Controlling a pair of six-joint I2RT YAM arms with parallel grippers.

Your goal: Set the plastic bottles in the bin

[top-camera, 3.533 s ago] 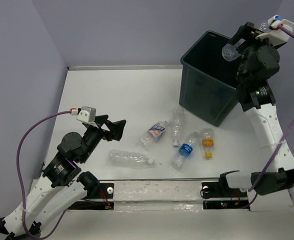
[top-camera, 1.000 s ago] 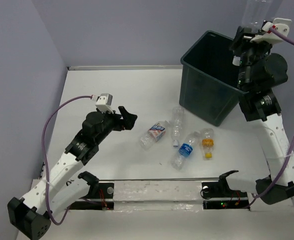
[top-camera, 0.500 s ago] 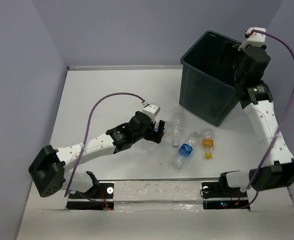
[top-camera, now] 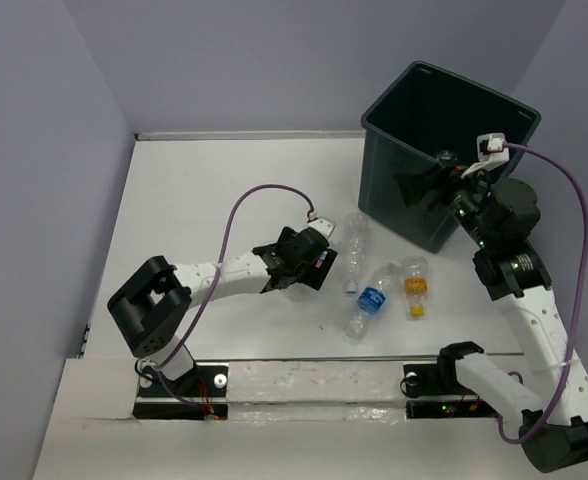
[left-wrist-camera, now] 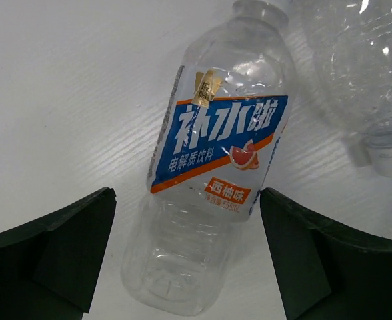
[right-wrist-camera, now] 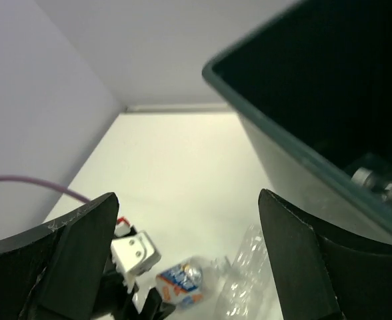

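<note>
Now the left gripper [left-wrist-camera: 186, 200] gapes astride a blue-and-orange-labelled bottle [left-wrist-camera: 216, 153], the right gripper [right-wrist-camera: 186, 200] gapes empty at the bin [top-camera: 414, 200]: one bottle [right-wrist-camera: 383, 187] shows inside, four wait on the bench [top-camera: 224, 190] beside it.

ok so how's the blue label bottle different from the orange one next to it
The blue-labelled bottle looks longer than the orange bottle. The blue-labelled bottle lies slanted, while the orange bottle lies roughly in line with the bin. Both lie flat on the table, ungrasped.
</note>
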